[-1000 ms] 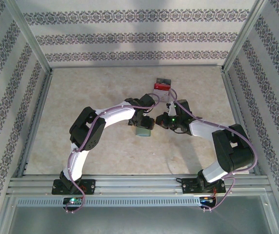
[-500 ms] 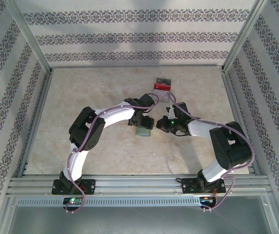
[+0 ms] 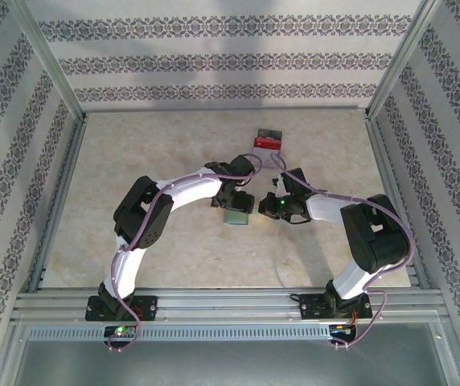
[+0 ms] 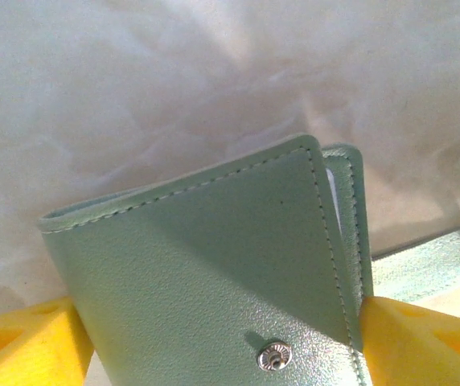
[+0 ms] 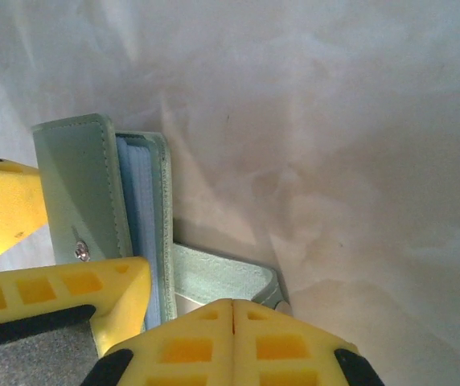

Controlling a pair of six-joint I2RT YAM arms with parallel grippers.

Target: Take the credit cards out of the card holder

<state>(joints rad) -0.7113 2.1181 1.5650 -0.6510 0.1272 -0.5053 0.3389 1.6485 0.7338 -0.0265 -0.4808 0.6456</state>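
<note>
The card holder (image 4: 206,273) looks light and floppy: left jaws, spread wide, clamp its sides; right jaws, pressed together beside its strap (image 5: 222,277), should pinch or pin down that strap.

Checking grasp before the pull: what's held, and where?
Left gripper clamps the holder by its fold and open edges. Right gripper is shut at the strap; a pinch cannot be told.

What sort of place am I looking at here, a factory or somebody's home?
Probably a robot test booth: a left arm and a right arm bolted to a metal rail, at a table walled in by wallpapered panels.
</note>
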